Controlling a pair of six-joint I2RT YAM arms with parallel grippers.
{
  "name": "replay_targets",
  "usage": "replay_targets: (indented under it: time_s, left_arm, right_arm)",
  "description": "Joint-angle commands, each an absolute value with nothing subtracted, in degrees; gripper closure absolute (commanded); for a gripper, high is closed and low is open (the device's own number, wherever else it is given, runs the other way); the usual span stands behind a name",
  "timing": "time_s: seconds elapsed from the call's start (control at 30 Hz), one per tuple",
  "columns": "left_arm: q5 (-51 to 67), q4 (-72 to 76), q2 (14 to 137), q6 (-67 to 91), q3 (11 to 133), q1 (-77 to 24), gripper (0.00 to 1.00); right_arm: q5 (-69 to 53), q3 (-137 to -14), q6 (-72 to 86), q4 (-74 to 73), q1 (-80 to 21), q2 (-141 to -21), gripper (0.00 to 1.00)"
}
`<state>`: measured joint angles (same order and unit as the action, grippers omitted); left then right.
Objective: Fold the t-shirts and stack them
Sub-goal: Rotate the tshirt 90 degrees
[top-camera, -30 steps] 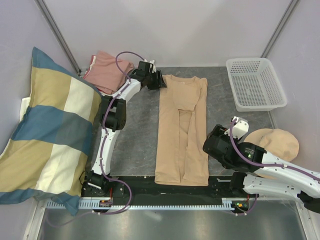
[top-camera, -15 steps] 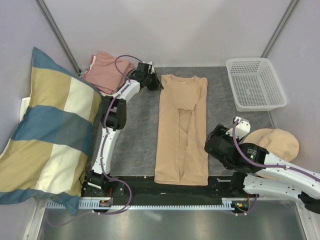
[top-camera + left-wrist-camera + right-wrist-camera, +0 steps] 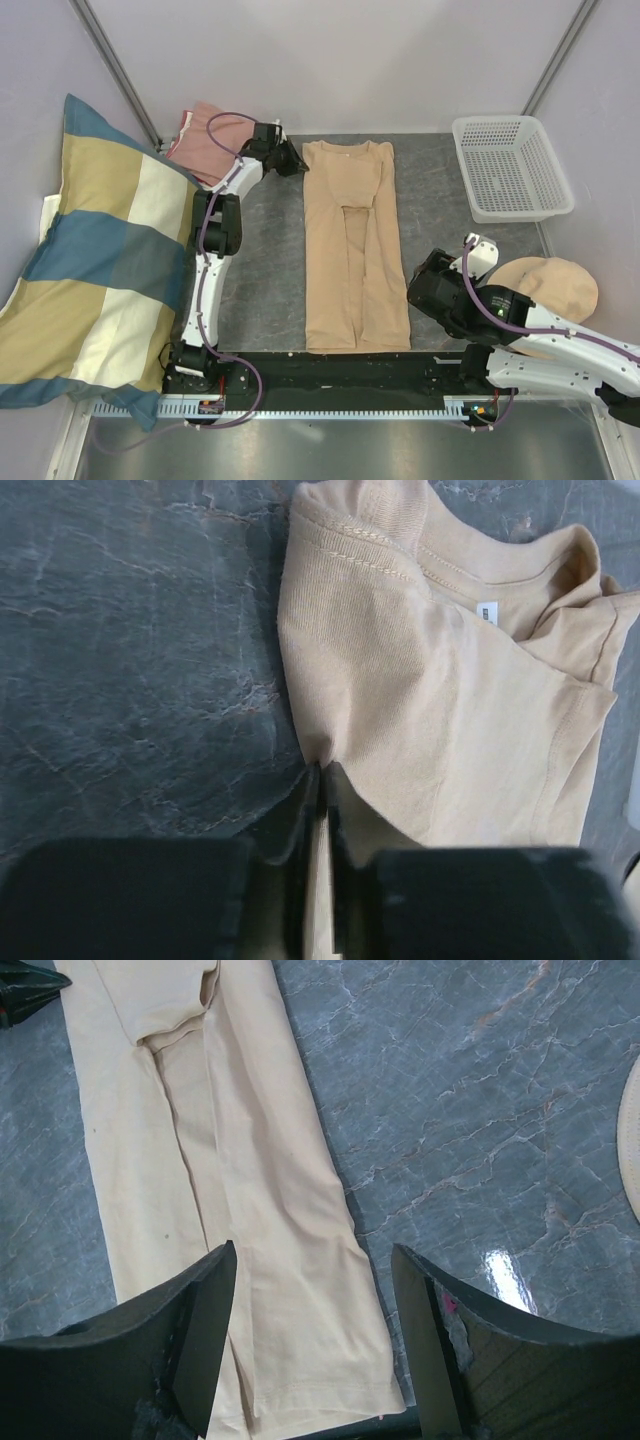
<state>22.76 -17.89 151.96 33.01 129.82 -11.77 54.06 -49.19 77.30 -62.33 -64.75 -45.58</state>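
Note:
The tan t-shirt lies as a long narrow strip down the middle of the table, sleeves folded in, collar at the far end. My left gripper is at its far left shoulder edge; in the left wrist view this gripper is shut, pinching a ridge of the tan t-shirt, whose white neck label shows. The salmon-pink t-shirt sits folded at the far left corner. My right gripper hangs open above the tan t-shirt's near right hem, holding nothing.
A white mesh basket stands at the far right. A round beige hat-like thing lies at the right edge behind my right arm. A big striped pillow fills the left side. The table top is dark grey stone.
My left gripper has shut on the tan t-shirt's far left edge and drawn it leftwards; the whole shirt has shifted left. The right arm has stayed put.

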Motion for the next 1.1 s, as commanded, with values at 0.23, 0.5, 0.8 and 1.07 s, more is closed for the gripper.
replay_targets:
  time_s: [0.23, 0.5, 0.8, 1.07]
  left_arm:
    - [22.06, -13.45, 137.83, 30.77, 114.54, -10.37, 0.04]
    - [23.47, -9.58, 118.75, 31.38, 97.66, -13.0, 0.03]
    - [19.34, -4.49, 113.02, 32.25, 85.26, -28.27, 0.06]
    - [17.93, -1.67, 121.02, 34.45, 86.57, -36.65, 0.2]
  right_arm:
    - [54.32, -47.82, 76.99, -59.77, -64.69, -46.58, 0.28]
    - [54.84, -46.76, 76.11, -57.57, -64.69, -47.81, 0.27]
    - [56.95, -48.34, 73.83, -57.39, -64.25, -45.27, 0.26]
    - [57.57, -50.19, 72.86, -59.06, -63.72, -43.33, 0.26]
